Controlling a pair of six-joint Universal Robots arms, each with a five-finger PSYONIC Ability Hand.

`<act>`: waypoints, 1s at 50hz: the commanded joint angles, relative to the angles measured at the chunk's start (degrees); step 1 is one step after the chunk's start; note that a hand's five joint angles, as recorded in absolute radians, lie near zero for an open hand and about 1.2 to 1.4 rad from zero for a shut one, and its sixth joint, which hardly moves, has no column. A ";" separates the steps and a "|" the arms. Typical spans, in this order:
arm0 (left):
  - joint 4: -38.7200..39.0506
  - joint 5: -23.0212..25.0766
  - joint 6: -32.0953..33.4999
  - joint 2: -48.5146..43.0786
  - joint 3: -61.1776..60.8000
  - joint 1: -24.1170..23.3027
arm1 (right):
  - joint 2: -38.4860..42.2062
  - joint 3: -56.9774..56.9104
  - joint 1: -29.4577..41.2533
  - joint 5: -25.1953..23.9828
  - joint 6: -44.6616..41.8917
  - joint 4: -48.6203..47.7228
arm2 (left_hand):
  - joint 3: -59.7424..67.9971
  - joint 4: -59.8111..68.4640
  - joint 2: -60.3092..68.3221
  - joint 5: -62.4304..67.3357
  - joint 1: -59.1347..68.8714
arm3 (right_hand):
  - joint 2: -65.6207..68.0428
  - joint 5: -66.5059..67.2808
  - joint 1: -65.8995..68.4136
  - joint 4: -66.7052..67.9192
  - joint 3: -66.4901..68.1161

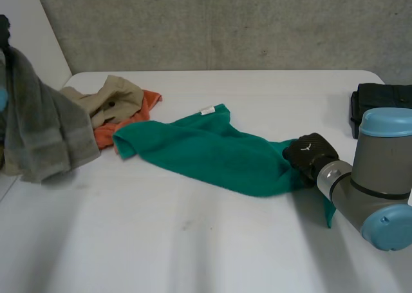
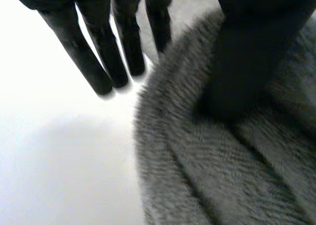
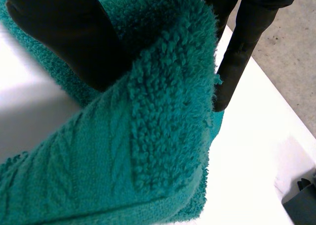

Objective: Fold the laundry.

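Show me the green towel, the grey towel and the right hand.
green towel [image 1: 206, 152], head view, middle of the cloth.
grey towel [image 1: 48, 135], head view, its hanging middle.
right hand [image 1: 309, 154], head view, back of the hand.

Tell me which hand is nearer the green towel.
Right. The right hand has the green towel pinched in its fingers at the end by its arm. The left hand is away past the other end, holding up a grey towel.
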 commanded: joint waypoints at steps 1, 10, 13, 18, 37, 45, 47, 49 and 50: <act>0.96 0.11 4.68 2.74 -5.48 -3.06 | -1.11 0.27 -0.26 -0.15 0.51 0.02 | -29.19 -30.29 -29.04 -30.12 -25.54 | 12.51 12.94 15.32 11.50 12.01; 5.08 9.41 2.40 16.28 -25.42 -7.98 | -7.17 0.18 -0.61 -0.59 2.35 2.74 | -29.19 -30.29 -29.04 -30.12 -25.54 | 12.51 12.94 15.32 11.50 12.01; 8.60 15.30 1.61 17.78 -31.40 -10.35 | -11.65 0.01 -0.96 -1.56 3.85 4.94 | -29.19 -30.29 -29.04 -30.12 -25.54 | 12.51 12.94 15.32 11.50 12.01; 10.11 19.62 1.96 15.33 -34.23 -14.83 | -17.98 -0.17 -1.14 -4.37 6.57 7.84 | -29.19 -30.29 -29.04 -30.12 -25.54 | 12.51 12.94 15.32 11.50 12.01; -4.66 15.76 9.34 -7.79 -20.52 -29.08 | -32.76 -2.54 -1.75 -12.37 15.45 10.39 | 6.73 5.63 6.89 5.81 10.39 | 12.51 12.94 15.32 11.50 12.01; -3.26 4.16 8.64 -3.50 -17.18 -28.03 | -25.82 -5.79 -5.88 -11.84 14.66 10.13 | 40.81 39.71 40.96 39.88 44.46 | 12.51 12.94 15.32 11.50 12.01; -1.42 4.15 6.71 0.10 -17.26 -27.76 | -22.93 -7.72 -6.68 -10.79 13.87 9.43 | 40.81 39.71 40.96 39.88 44.46 | 12.51 12.94 15.32 11.50 12.01; -0.54 4.77 4.69 2.74 -17.26 -27.67 | -20.29 -9.92 -7.46 -9.65 13.17 8.29 | 40.81 39.71 40.96 39.88 44.46 | 12.51 12.94 15.32 11.50 12.01; -0.36 5.29 2.77 5.62 -17.44 -27.67 | -17.84 -12.71 -7.99 -8.08 12.47 6.98 | 40.81 39.71 40.96 39.88 44.46 | 12.51 12.94 15.32 11.50 12.01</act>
